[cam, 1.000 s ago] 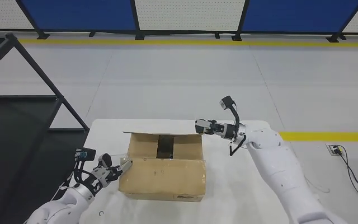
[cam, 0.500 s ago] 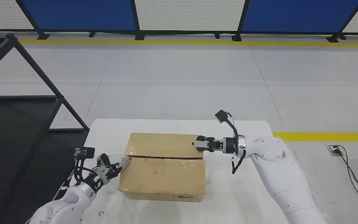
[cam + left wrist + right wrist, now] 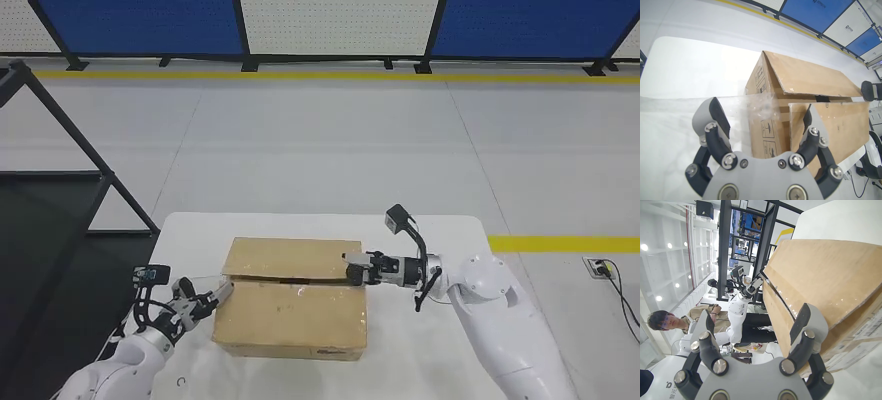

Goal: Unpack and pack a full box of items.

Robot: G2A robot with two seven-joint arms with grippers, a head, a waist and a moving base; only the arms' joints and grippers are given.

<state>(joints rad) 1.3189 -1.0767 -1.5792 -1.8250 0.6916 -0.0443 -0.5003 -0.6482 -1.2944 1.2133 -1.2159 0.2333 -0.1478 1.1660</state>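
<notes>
A brown cardboard box (image 3: 290,318) stands on the white table (image 3: 190,235). Its far top flap (image 3: 290,257) lies folded down, still slightly raised along the seam in the left wrist view (image 3: 810,79); the near flap (image 3: 831,121) is flat. My right gripper (image 3: 352,270) is open at the box's right end, one finger (image 3: 802,321) resting on the top by the seam. My left gripper (image 3: 762,117) is open at the box's left end (image 3: 215,297), one finger (image 3: 810,117) at the near flap's corner. A loose strip of clear tape (image 3: 757,106) hangs off that end.
A black metal rack (image 3: 60,150) stands left of the table. Bare tabletop lies to the left of the box (image 3: 687,79) and between the box and the right arm (image 3: 400,340). Blue and white partition panels (image 3: 140,25) line the far floor.
The far flap stood open with the inside showing; my right gripper came down and toward the box, and the flap now lies folded over. The left gripper has hardly moved.
</notes>
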